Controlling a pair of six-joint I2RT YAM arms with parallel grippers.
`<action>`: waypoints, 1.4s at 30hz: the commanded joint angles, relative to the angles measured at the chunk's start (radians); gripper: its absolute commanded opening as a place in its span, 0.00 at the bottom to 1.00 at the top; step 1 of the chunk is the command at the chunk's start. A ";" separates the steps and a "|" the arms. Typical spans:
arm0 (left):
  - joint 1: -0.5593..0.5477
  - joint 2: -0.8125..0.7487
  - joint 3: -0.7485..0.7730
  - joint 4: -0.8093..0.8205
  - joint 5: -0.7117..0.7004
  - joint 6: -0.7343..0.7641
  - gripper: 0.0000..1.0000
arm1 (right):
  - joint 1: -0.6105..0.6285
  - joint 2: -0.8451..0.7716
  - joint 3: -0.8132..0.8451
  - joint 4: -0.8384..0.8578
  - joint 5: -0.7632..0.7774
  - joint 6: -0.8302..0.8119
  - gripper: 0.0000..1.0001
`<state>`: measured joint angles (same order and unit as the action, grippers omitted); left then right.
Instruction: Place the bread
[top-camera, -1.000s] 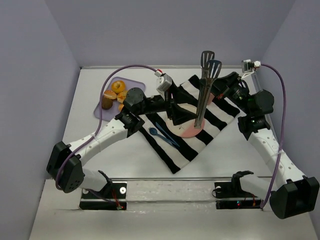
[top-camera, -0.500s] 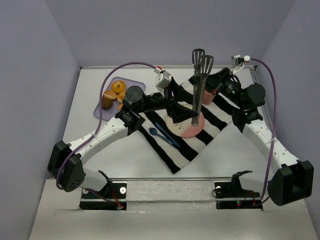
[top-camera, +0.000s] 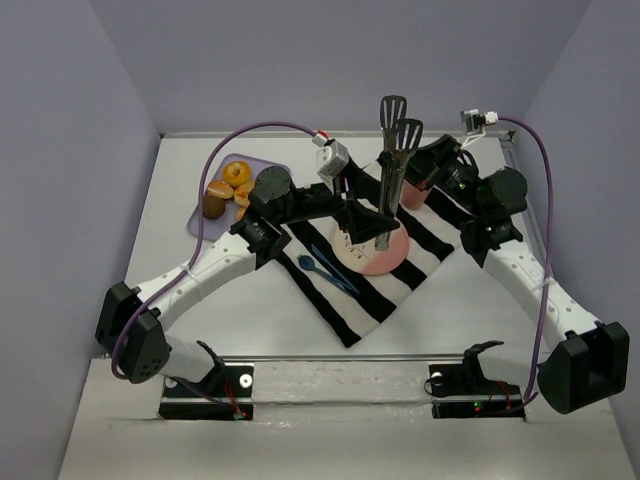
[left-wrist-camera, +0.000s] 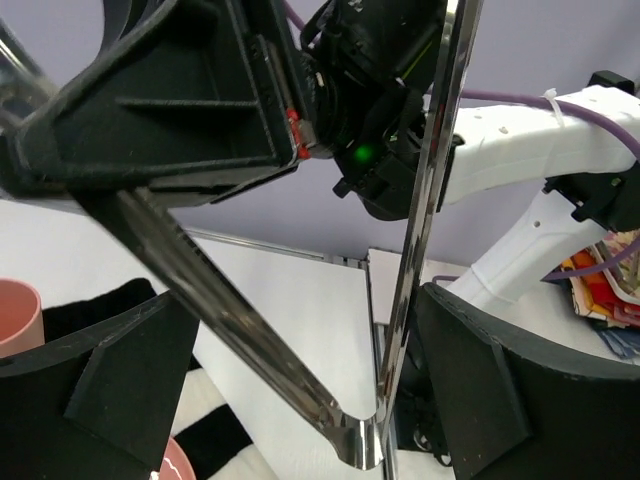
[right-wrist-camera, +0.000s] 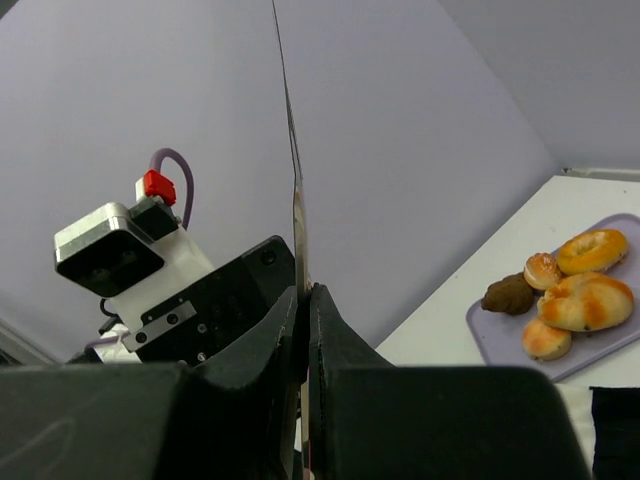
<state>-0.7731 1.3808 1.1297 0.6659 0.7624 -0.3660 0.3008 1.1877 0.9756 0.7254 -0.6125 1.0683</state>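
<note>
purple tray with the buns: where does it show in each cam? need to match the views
Top external: purple tray in the upper left of the picture, near the left wall.
Left wrist: not in view.
Right wrist: purple tray at lower right, cut off by the picture's edge.
Shared landmark: the tongs, standing at centre from above, crossing the left wrist view, and a thin edge up the middle of the right wrist view.

Mirror-glossy metal tongs (left-wrist-camera: 220, 330), matt black plastic jaws, striped cloth (top-camera: 350, 300), smooth bread (right-wrist-camera: 545, 340).
</note>
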 joint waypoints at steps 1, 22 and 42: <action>-0.006 0.011 0.082 0.034 0.057 0.033 0.98 | 0.027 -0.004 0.051 0.060 0.000 -0.019 0.07; -0.002 -0.014 0.070 0.029 -0.026 0.035 0.62 | 0.046 -0.043 0.017 -0.010 0.048 -0.074 0.07; 0.040 -0.271 -0.186 -0.049 -0.282 -0.024 0.54 | 0.035 -0.186 0.252 -0.621 0.114 -0.395 0.85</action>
<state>-0.7437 1.2007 0.9764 0.6071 0.5804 -0.3798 0.3412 1.0748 1.1755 0.2329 -0.5816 0.7830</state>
